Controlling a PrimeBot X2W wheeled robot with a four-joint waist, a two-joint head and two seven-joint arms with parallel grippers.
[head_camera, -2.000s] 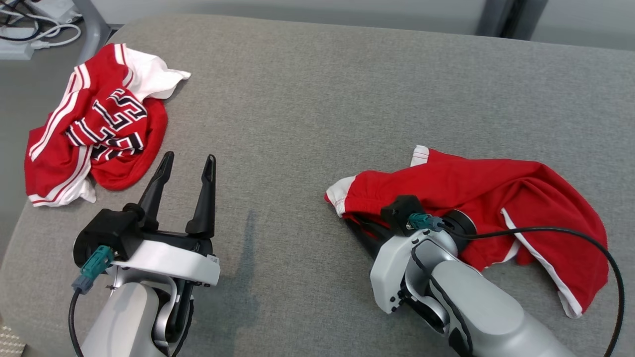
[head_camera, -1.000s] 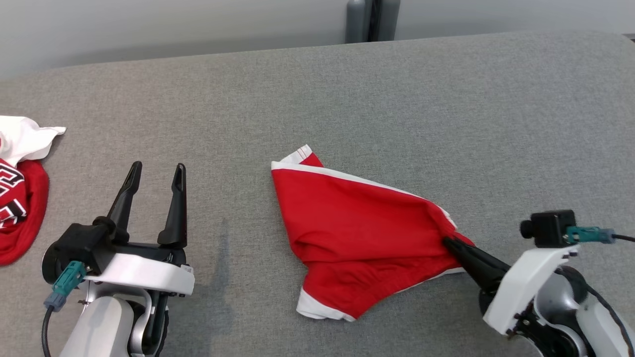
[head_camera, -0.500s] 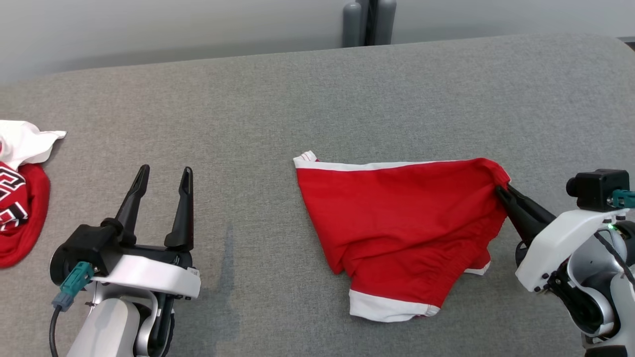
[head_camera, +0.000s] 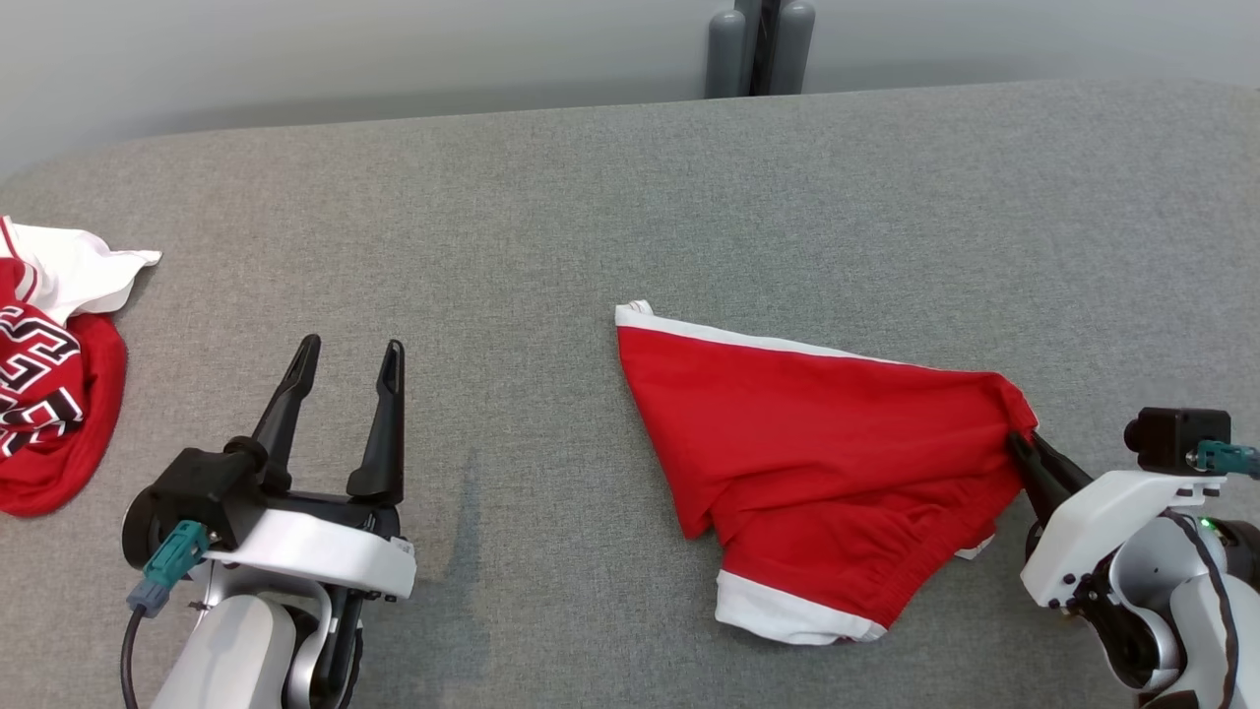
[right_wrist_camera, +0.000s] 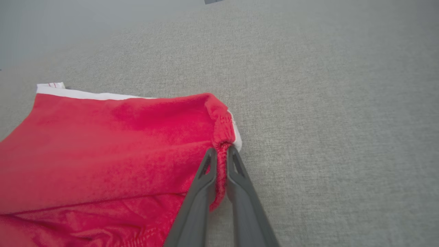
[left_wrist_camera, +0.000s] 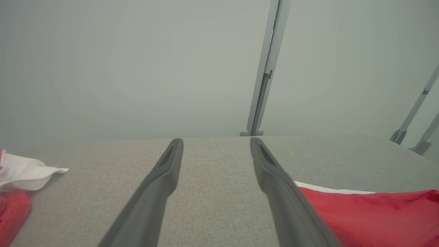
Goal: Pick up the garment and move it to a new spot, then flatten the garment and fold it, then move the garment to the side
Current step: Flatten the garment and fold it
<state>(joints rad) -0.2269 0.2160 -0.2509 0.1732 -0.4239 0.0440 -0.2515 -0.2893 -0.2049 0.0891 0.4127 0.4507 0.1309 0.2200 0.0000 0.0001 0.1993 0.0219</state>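
The garment [head_camera: 817,463] is a pair of red shorts with white trim, lying spread on the grey cushioned surface right of centre. My right gripper [head_camera: 1019,443] is shut on its right corner, at the bunched red waistband [right_wrist_camera: 221,145]; the cloth sits pinched between the two dark fingers [right_wrist_camera: 200,185]. My left gripper [head_camera: 349,354] hovers open and empty at the lower left, well apart from the shorts. In the left wrist view its fingers [left_wrist_camera: 164,178] spread wide over bare surface, with the garment [left_wrist_camera: 377,212] at the lower right.
A second crumpled red and white garment [head_camera: 49,394] with black lettering lies at the left edge. The grey surface [head_camera: 591,197] stretches back to a wall, where a grey post [head_camera: 758,49] stands behind its far edge.
The right gripper, still holding the corner, has moved well to the right, laying the shorts flatter. The head camera has shifted a little. The left gripper stays open and still.
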